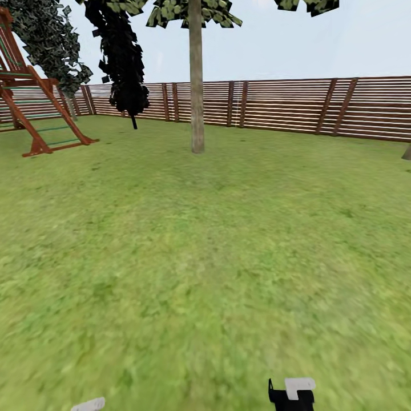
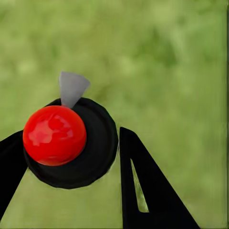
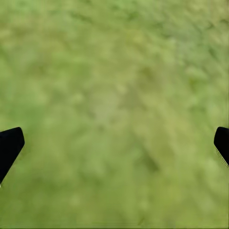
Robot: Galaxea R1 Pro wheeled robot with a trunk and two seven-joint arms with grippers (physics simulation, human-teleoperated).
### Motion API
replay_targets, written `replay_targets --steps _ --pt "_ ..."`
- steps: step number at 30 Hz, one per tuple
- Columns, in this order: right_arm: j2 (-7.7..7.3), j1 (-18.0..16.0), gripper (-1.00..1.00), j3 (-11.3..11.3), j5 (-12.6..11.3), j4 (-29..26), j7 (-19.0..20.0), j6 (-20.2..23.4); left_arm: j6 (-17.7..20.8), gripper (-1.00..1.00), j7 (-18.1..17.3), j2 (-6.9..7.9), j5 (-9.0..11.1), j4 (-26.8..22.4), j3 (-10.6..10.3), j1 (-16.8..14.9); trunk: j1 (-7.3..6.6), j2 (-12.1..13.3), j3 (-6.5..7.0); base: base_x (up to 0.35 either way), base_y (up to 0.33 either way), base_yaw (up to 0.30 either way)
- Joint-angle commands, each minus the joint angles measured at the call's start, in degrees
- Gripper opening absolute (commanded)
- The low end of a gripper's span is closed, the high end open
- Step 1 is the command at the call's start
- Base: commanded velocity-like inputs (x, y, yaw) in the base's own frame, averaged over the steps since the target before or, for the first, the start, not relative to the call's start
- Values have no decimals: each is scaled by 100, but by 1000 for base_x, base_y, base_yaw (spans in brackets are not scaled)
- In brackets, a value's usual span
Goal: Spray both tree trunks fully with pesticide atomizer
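Observation:
The pesticide atomizer (image 2: 55,135) has a glossy red round cap on a black disc, with a grey nozzle (image 2: 72,88) sticking out. My left gripper (image 2: 70,143) is shut on it, black fingers (image 2: 143,191) pressed to either side, above green grass. One tree (image 1: 197,85) stands far ahead in the head view, and its straight grey-brown trunk rises from the lawn to a leafy crown. My right gripper (image 3: 117,138) hangs open over bare grass with its fingertips wide apart. A black-and-white part of the right arm (image 1: 292,394) shows at the bottom edge of the head view.
A brown slat fence (image 1: 285,105) rings the lawn behind the tree. A dark column-shaped leafy tree (image 1: 123,57) and a red wooden play frame (image 1: 34,108) stand at the far left. Open grass (image 1: 205,257) stretches between me and the trunk.

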Motion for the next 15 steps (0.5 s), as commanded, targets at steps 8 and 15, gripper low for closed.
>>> replay_targets --steps 8,15 --pt "2 -4 100 -44 58 5 -20 -15 -15 -100 -5 1 53 2 -48 -2 3 -2 -5 340 0 0" --pt "5 -4 100 -44 61 5 -20 -15 -11 -100 -6 1 53 4 -48 -2 3 -2 -5 340 0 0"
